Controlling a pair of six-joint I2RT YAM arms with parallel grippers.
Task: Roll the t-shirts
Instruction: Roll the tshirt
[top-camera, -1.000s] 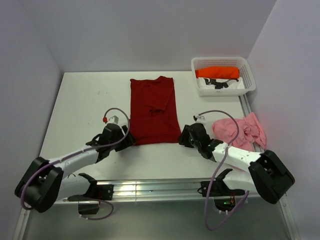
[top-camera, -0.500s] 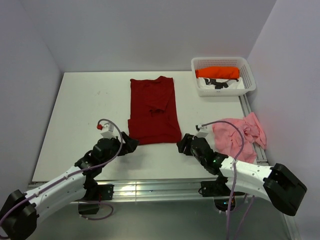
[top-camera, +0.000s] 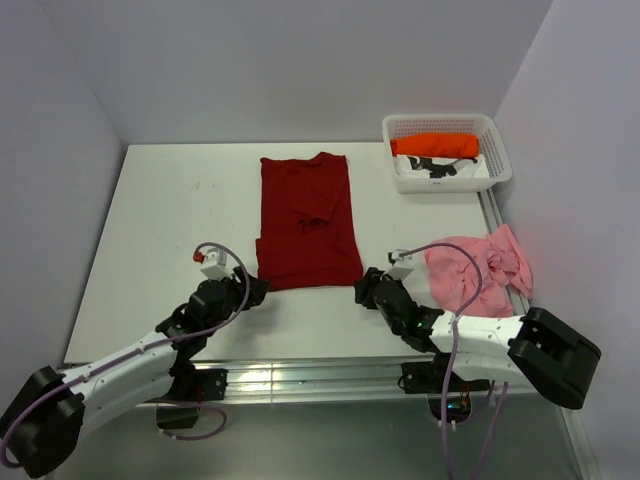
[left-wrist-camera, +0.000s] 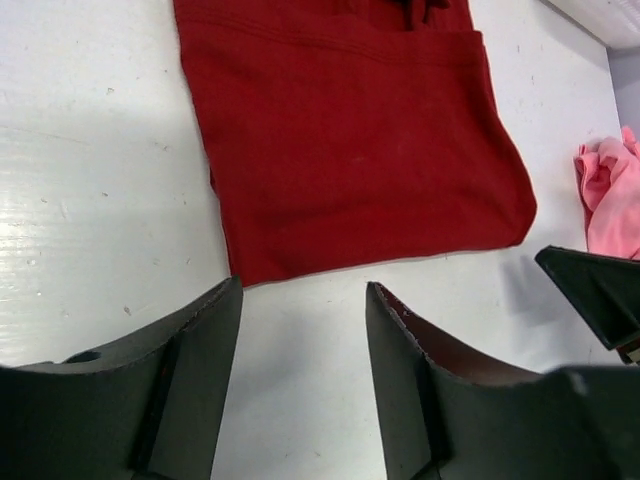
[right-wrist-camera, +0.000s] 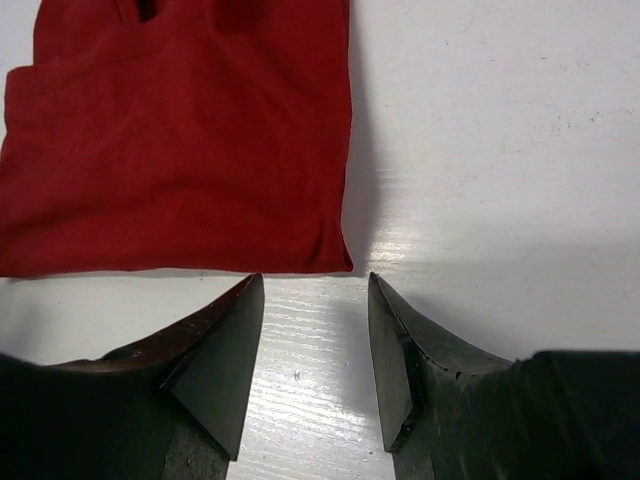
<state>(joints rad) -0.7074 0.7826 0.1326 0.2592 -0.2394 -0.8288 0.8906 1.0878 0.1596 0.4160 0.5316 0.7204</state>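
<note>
A dark red t-shirt (top-camera: 307, 220) lies folded lengthwise and flat on the white table (top-camera: 170, 220), its hem toward me. My left gripper (top-camera: 255, 292) sits low just off the shirt's near left corner (left-wrist-camera: 240, 275), open, nothing between its fingers. Off the near right corner (right-wrist-camera: 340, 262) my right gripper (top-camera: 362, 290) is open too, with only bare table between its fingers. A pale pink t-shirt (top-camera: 478, 265) lies crumpled at the right edge and shows in the left wrist view (left-wrist-camera: 606, 195). A bright orange t-shirt (top-camera: 435, 146) is in the basket.
The white lattice basket (top-camera: 448, 175) stands at the back right and also holds white and black items. A metal rail (top-camera: 300, 378) runs along the near table edge. Grey walls close in the left, back and right sides.
My left gripper has risen a little and my right one has barely moved; the grippers now sit just short of the red shirt's hem corners. The shirt has not moved.
</note>
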